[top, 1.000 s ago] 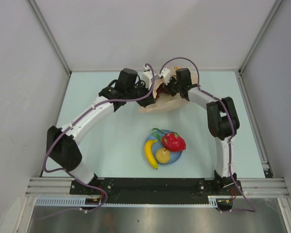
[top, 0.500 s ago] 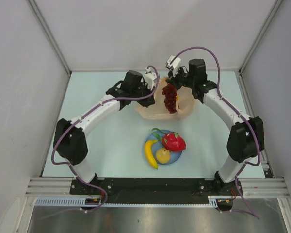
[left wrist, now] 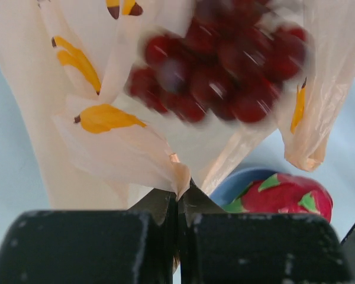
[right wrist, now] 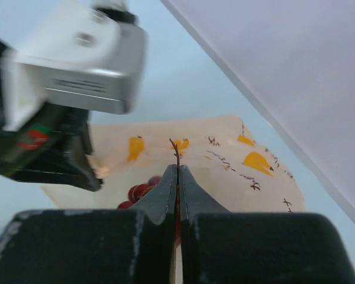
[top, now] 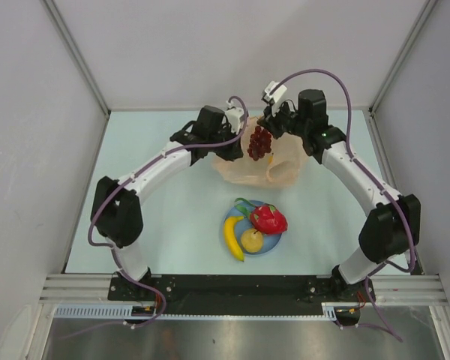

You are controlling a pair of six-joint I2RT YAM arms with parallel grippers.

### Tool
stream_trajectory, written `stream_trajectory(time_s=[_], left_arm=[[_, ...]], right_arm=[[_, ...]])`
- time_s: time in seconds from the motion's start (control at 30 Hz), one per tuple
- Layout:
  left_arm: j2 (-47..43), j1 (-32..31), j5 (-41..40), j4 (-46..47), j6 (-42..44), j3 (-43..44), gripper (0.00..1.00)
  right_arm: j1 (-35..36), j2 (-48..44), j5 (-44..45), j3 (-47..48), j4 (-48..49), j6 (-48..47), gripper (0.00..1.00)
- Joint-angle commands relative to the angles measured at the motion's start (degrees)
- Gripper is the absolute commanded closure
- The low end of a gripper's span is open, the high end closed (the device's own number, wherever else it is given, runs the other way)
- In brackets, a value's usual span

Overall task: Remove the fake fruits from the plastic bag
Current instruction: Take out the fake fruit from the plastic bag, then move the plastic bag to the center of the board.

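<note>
1. Right wrist shows me the right gripper [right wrist: 177,168] pinching the grape bunch [top: 259,142] stem over the plastic bag [top: 281,169].
2. Left wrist: left gripper [left wrist: 178,198] clamps a bag fold.
3. Overhead and right wrist: banana [top: 232,238] on plate [top: 272,241].

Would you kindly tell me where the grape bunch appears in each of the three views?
Top external: grape bunch at upper centre, over the plastic bag.
Left wrist: grape bunch blurred, top centre.
Right wrist: grape bunch barely shows, low, left of the shut right pincer.
Shared landmark: the plastic bag.
</note>
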Motion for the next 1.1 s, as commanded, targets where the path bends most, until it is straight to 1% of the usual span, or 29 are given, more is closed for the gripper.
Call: stream_trajectory(time_s=[0.0, 0.13, 0.27, 0.3, 0.33, 0.47, 0.6, 0.63, 0.8, 0.93, 1.07], left_arm=[[3.59, 1.24, 1.7, 2.63, -4.3, 7.6, 1.0], [9.13, 3.17, 1.45, 2.72, -4.3, 15.85, 1.0], [14.66, 5.81, -1.54, 3.24, -3.43, 21.32, 1.0], [15.29, 6.25, -2.85, 3.16, -2.72, 22.2, 1.0], [15.81, 6.95, -8.08, 3.07, -1.67, 23.34, 1.0], [16.96, 9.5, -14.53, 3.95, 0.44, 24.14, 1.0], [15.39, 11.78, -17.01, 4.47, 2.64, 23.53, 1.0], [14.68, 12.57, -18.84, 4.65, 3.69, 22.74, 1.0], [9.85, 16.18, -20.09, 4.56, 5.36, 19.22, 1.0], [3.98, 22.33, -17.9, 3.6, 5.2, 13.79, 1.0], [-0.42, 28.21, -17.98, 2.45, 5.28, 9.47, 1.0]], right_arm=[[0.94, -5.6, -0.93, 2.08, 2.54, 2.26, 1.0], [1.38, -7.28, -0.58, 3.48, 2.27, 3.58, 1.0], [1.82, -8.77, -1.01, 5.41, 2.19, 6.56, 1.0], [2.08, -9.12, -1.1, 5.85, 2.27, 7.7, 1.0], [2.08, -9.91, -1.28, 6.21, 2.8, 8.32, 1.0], [2.87, -10.71, -2.42, 8.84, 2.63, 11.14, 1.0], [3.57, -11.76, -3.56, 10.16, 1.48, 12.63, 1.0], [4.01, -12.02, -3.74, 10.16, 1.05, 12.81, 1.0], [5.24, -14.04, -4.7, 9.73, -0.71, 13.34, 1.0], [5.95, -15.45, -5.93, 8.32, 0.77, 15.18, 1.0], [6.47, -15.63, -7.51, 8.58, 2.19, 19.3, 1.0]])
